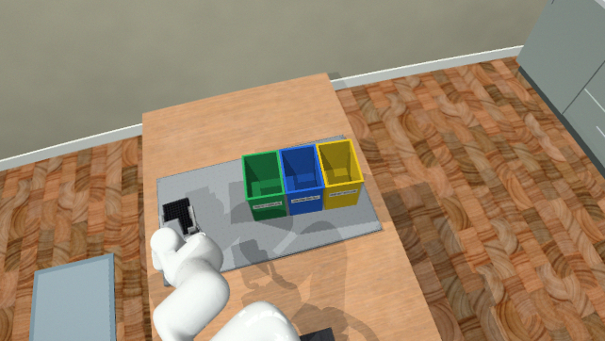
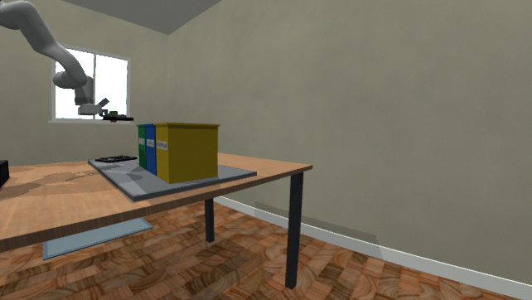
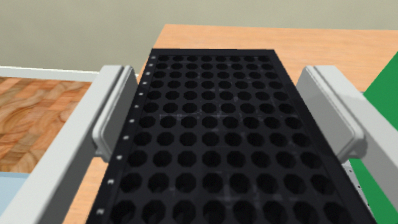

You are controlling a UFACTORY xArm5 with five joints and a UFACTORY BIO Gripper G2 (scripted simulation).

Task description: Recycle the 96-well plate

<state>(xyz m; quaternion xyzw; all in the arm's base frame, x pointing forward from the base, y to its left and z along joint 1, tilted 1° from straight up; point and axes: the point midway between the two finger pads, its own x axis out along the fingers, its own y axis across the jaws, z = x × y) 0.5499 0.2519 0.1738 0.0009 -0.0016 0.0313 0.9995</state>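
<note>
The white arm reaches over the counter, its hand grasping the black 96-well plate by its two long sides. The plate is up in the air, roughly level, beside the row of bins and outside all of them. Below it, on the grey mat, lies a low black piece, most likely the nest, though it is small in the exterior view. Further along the mat the green bin stands closest to the plate, then the blue bin, then the yellow bin, all upright in a tight row. Behind runs a plain wall.
</note>
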